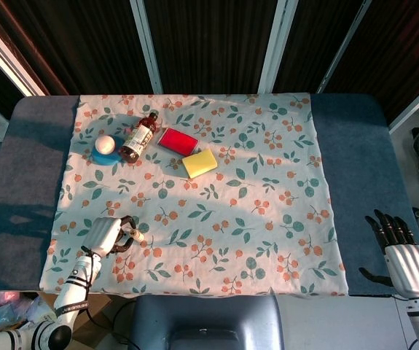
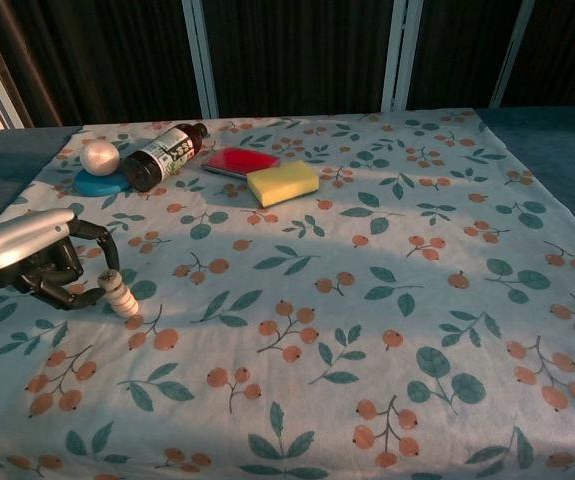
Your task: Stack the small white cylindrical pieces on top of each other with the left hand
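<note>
Right now the left robot hand [image 2: 37,262] pinches a leaning stack of small white cylindrical pieces [image 2: 120,293] on the floral cloth [image 2: 387,300], near-left of the bottle [image 2: 164,156]; right robot hand [image 1: 407,255] open, holding nothing, far right of bottle.

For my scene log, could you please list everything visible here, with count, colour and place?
cloth: one, white with leaf and berry print, over the table
table: one, blue-grey, under the cloth
stack: one, small white cylinders, near left of cloth, leaning
bottle: one, brown, lying at far left
ball: one, white, on the disc
disc: one, blue, far left
sponge: one, yellow, far centre
red block: one, behind the sponge
left robot hand: silver and black, fingertips around the stack
right robot hand: white and black, open, off the cloth's right edge
</note>
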`<state>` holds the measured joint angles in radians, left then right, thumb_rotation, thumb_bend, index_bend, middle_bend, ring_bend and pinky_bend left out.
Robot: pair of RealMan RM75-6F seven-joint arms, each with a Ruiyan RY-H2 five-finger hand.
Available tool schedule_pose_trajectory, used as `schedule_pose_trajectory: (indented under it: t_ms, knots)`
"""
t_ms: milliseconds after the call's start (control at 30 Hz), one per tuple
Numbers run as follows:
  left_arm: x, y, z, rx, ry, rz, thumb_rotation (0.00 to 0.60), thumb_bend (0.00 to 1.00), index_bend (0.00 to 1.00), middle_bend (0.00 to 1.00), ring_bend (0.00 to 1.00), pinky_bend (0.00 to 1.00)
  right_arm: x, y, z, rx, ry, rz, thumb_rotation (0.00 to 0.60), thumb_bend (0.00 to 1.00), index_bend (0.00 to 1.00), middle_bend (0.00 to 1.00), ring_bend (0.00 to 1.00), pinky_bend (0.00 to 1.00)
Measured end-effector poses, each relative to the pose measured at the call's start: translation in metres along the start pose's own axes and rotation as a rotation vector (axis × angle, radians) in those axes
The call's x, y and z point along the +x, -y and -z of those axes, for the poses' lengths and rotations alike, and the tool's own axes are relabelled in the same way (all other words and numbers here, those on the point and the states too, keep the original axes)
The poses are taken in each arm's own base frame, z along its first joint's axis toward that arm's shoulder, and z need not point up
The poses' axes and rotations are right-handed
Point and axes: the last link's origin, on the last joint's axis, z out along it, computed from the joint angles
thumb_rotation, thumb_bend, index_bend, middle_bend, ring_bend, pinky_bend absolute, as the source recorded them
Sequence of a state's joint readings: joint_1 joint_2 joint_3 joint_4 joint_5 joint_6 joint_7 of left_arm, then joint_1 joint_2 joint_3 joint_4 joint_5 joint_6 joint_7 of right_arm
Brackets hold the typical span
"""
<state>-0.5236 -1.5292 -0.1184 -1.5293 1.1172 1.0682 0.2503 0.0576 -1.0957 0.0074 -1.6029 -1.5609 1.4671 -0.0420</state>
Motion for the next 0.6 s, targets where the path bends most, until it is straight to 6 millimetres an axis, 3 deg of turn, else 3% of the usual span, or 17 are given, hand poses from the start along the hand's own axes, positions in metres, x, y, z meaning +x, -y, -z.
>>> schedule_pose_trajectory:
  t_ms: [600]
  knots:
    - [0.0055, -0.0002, 0.0039, -0.019, -0.006, 0.012, 0.6, 0.39, 0.41, 1.0, 1.0, 1.0, 0.0002, 0.0002, 0.0003, -0.001, -0.003, -0.001, 0.6, 0.15, 0.0, 0.0, 0.0, 0.0]
